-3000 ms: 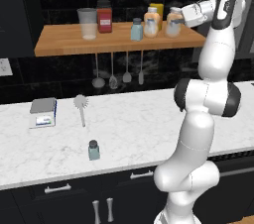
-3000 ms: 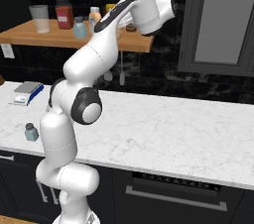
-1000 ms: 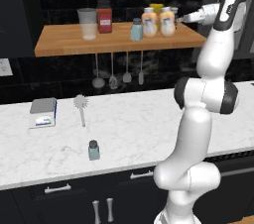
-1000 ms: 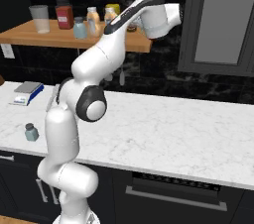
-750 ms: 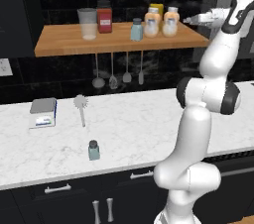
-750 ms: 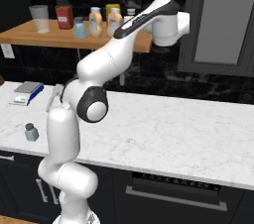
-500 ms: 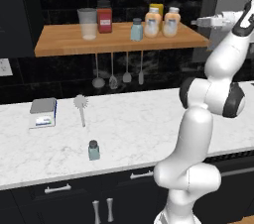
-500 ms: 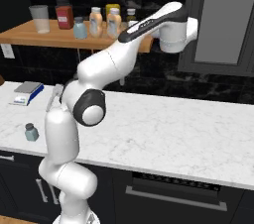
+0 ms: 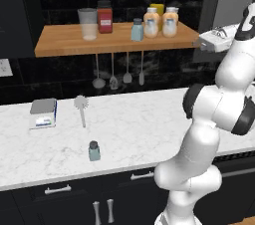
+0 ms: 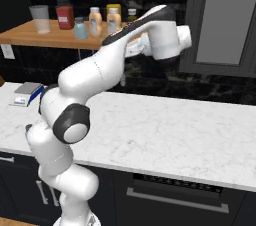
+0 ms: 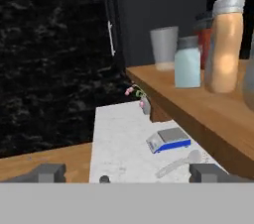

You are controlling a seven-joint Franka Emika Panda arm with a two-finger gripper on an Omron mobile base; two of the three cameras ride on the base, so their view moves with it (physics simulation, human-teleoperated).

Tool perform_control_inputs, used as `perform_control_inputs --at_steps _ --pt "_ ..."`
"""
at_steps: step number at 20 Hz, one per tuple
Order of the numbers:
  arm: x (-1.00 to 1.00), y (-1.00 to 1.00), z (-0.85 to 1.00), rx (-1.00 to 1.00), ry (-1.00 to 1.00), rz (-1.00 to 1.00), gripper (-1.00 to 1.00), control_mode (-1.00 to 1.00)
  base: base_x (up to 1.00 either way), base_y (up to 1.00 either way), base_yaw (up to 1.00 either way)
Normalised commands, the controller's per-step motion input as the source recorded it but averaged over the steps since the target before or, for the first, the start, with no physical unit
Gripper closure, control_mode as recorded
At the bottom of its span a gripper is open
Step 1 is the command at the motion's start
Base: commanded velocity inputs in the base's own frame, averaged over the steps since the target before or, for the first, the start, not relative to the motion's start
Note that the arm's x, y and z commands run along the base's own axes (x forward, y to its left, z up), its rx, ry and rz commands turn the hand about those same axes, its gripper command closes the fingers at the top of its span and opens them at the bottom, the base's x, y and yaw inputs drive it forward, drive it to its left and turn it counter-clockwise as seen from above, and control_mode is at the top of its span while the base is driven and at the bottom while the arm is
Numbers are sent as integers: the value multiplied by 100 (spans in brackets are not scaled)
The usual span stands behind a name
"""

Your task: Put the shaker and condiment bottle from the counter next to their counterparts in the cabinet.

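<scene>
You can't read any label here, too small. Shaker (image 9: 93,151) sits on the counter (image 9: 149,119) at 7 o'clock. Two orange bottles (image 9: 160,22) stand on the shelf (image 9: 64,46). Gripper (image 11: 126,172) open, holds nothing; its tips are in view.

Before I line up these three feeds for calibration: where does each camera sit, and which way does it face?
Left base view: behind-left of the arm, facing the shelf and counter; arm at right.
Right base view: behind-right, same shelf; arm at left.
Hand view: on the hand, looking along the shelf; finger tips at bottom.
All share the pale blue shaker and scale.
</scene>
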Motion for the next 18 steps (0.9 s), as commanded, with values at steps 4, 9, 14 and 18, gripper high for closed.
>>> perform_control_inputs --at_steps 4,9,14,18 --pt "-100 82 -100 -37 0 0 -100 -100 0 0 0" --pt "-100 78 -100 -34 0 -2 -100 -100 0 0 0" --pt "-81 59 -78 -18 1 -2 -100 -100 0 0 0" --pt "-8 29 -25 0 3 0 -100 -100 0 0 0"
